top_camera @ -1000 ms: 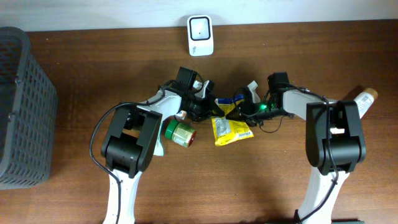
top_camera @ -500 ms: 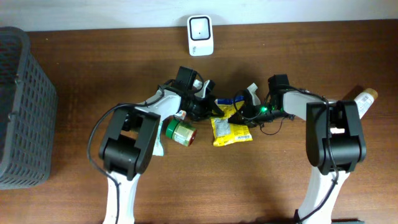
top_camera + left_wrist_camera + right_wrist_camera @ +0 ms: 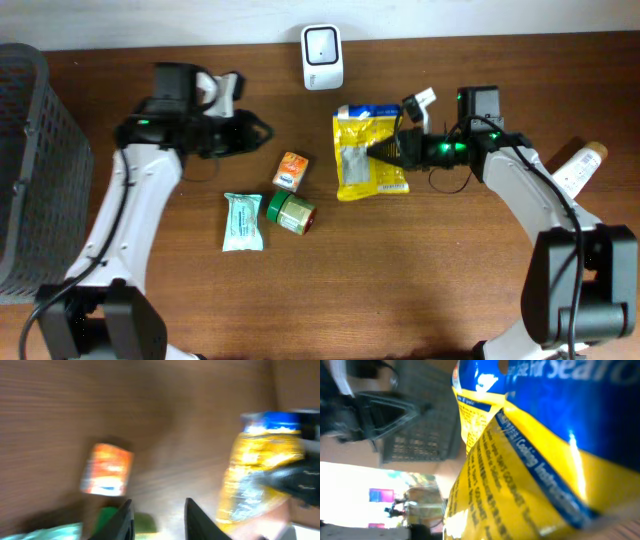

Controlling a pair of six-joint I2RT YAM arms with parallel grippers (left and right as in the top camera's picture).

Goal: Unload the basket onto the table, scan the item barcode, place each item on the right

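Fingers of the right gripper (image 3: 388, 150) are clamped on the middle of the yellow packet (image 3: 365, 150), which sits near the white scanner (image 3: 322, 57), just below and to its right in the overhead view. The packet has a blue top band and a silvery panel. In the right wrist view its print fills the right part of the frame; one line appears to read "Cooking Instructions", and the large white letters on the blue are cut off.

The left gripper (image 3: 252, 130) is apart from the goods, its fingers (image 3: 125, 520) spread with nothing between them.

A grey mesh basket (image 3: 30, 170) stands at the table's left edge. A small orange box (image 3: 291, 170), a green jar (image 3: 290, 212) and a pale teal pouch (image 3: 243, 222) lie close together; their labels are too small to read.
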